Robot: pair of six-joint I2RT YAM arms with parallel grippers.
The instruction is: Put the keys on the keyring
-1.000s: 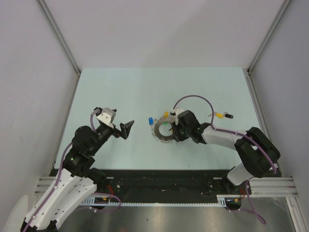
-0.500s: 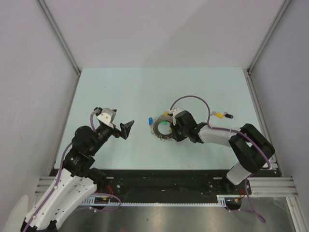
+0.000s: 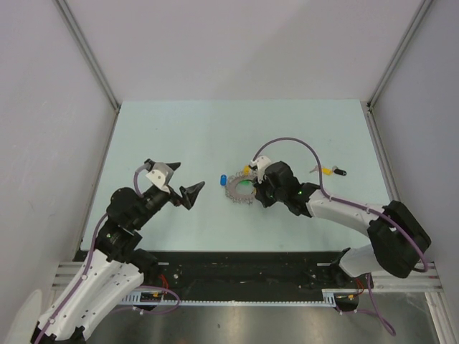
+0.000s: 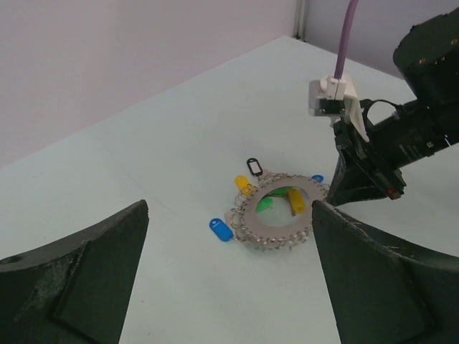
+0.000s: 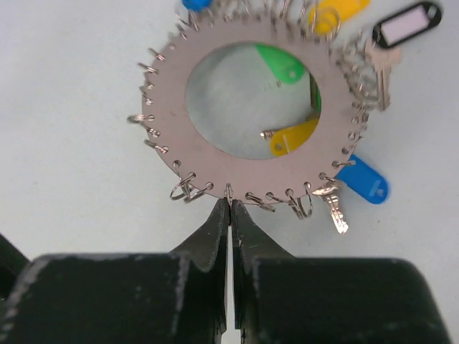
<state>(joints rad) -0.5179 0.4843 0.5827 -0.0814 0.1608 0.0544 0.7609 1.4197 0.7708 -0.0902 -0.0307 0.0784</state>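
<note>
Now, right gripper [image 5: 229,208]: fingers pressed together, nipping a loop at rim of flat grey metal keyring [image 5: 172,107]
Left gripper [image 3: 183,180]: spread wide, empty
Small coloured-head keys [image 5: 362,180]: on keyring

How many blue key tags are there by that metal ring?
2. One blue tag lies at the keyring edge near the right gripper; the other lies on the opposite side. Others may be hidden beneath the ring.
</note>
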